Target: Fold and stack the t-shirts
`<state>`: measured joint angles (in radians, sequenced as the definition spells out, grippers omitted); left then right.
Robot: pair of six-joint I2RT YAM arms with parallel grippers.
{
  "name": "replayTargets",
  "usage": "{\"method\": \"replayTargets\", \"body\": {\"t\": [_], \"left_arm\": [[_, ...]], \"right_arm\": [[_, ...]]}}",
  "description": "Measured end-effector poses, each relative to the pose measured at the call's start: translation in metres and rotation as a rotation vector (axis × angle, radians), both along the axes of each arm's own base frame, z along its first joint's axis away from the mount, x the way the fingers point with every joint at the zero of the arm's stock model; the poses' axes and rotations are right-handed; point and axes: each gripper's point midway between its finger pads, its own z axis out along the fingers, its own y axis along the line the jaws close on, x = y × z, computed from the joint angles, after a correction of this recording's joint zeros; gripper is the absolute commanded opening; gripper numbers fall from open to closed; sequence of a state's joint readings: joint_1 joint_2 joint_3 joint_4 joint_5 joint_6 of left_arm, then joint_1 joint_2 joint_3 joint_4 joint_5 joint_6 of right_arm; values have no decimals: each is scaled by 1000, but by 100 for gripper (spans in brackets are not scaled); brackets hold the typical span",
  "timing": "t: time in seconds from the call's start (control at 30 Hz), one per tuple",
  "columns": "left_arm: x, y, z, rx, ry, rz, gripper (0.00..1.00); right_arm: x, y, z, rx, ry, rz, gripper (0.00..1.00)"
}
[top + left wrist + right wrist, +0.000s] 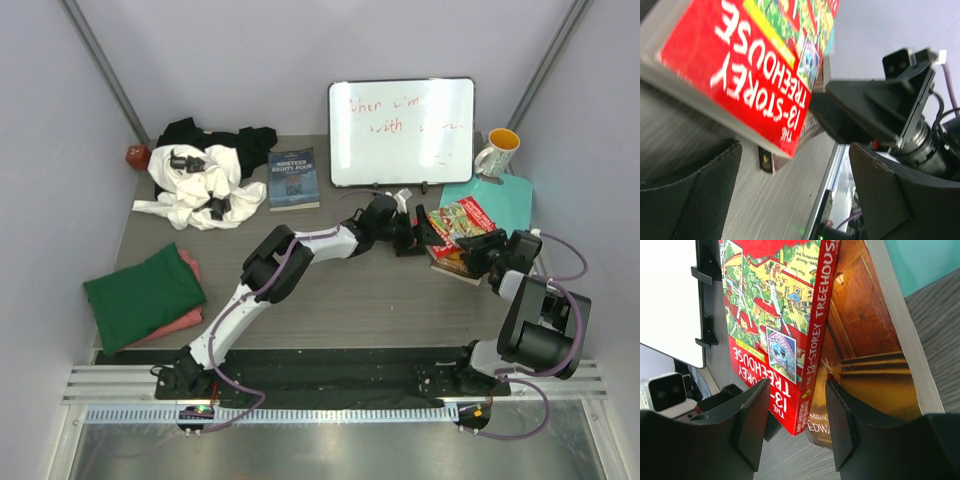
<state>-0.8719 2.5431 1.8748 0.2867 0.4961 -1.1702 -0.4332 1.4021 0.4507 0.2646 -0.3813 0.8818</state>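
A white t-shirt with black marks (195,188) lies crumpled at the back left, with a black t-shirt (205,134) behind it. A folded dark green t-shirt (143,293) lies at the left on a salmon pink one (188,318). Both grippers are far from the shirts, at the right by a red book (461,222). My left gripper (418,238) is open at the book's left edge; the book (750,50) shows above its jaws (795,150). My right gripper (478,250) is open, with the red book's corner (785,340) between its fingers (799,390).
A brown book (865,360) lies under the red one, partly on a teal mat (505,195). A whiteboard (400,130) stands at the back, a mug (497,152) to its right, a blue book (293,178) to its left, and a small red object (137,156) far left.
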Motion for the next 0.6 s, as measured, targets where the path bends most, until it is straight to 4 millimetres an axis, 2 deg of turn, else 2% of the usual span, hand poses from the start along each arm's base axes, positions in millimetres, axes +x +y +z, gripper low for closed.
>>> {"method": "replayTargets", "body": {"t": [0.27,0.4,0.47,0.5,0.53,0.57,0.6], "left_arm": [[19,-18,0,-35,-20,21,88],[23,-22,-1,-47,-5,32,74],[23,-22,-3,-44,7,39,71],[24,-21,-5,-39,11,45,62],[24,-21,-7,-39,13,48,57],[24,-20,-10,-34,12,53,47],[24,-18,-14,-28,16,59,20]], "right_arm": [[-7,6,-1,1,0,23,53],[-9,8,-1,4,4,31,53],[-9,8,-1,4,4,33,53],[-9,9,-1,5,3,35,53],[-9,9,-1,5,3,36,53],[-9,9,-1,5,3,37,53],[-10,9,-1,7,3,38,53]]}}
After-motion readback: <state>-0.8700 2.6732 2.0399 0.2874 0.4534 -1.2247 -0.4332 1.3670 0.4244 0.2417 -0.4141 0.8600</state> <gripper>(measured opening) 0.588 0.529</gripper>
